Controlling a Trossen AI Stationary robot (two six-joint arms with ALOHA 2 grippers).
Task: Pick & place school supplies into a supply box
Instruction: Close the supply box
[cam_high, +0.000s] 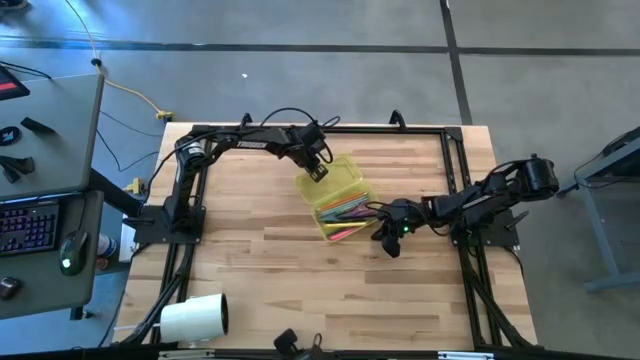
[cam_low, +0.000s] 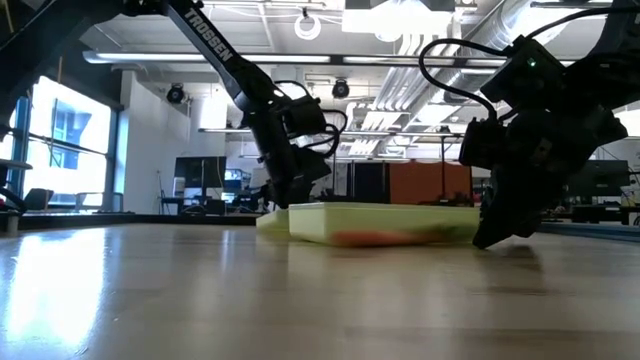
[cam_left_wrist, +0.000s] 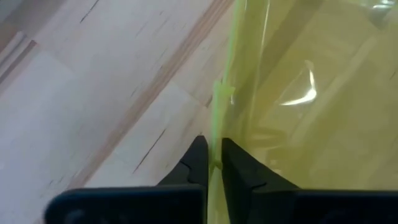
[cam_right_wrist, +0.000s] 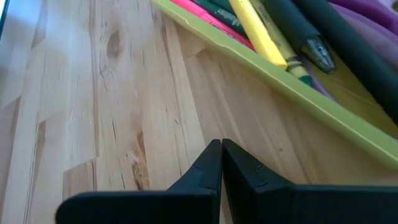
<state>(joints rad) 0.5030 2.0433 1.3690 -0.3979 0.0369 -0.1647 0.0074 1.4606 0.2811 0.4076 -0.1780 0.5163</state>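
Note:
The supply box, a translucent yellow-green case, lies open at the table's middle. Its lid half (cam_high: 340, 176) is toward the far side. Its base half (cam_high: 343, 213) holds the school supplies (cam_right_wrist: 267, 34): yellow, pink, black, green and purple pens and markers lying flat. My left gripper (cam_high: 317, 171) (cam_left_wrist: 214, 163) is shut on the lid's far edge. My right gripper (cam_high: 390, 243) (cam_right_wrist: 221, 149) is shut and empty, its tips low over the bare wood just off the base half's near right corner (cam_right_wrist: 292, 93). In the low view it stands right of the box (cam_low: 380, 222). My left gripper pinches the lid half's thin upright rim (cam_left_wrist: 217, 118) on its far side. One finger (cam_left_wrist: 235, 163) is inside the lid and the other (cam_left_wrist: 198, 163) is outside. The fingers come from above, pointing down. The lid rests low on the table.
A big white roll (cam_high: 195, 318) lies at the near left corner. Black frame rails (cam_high: 455, 165) run along the far, left and right sides. A desk with a keyboard (cam_high: 30, 225) stands left of the table. Bare wood (cam_high: 300, 290) stretches across the near half.

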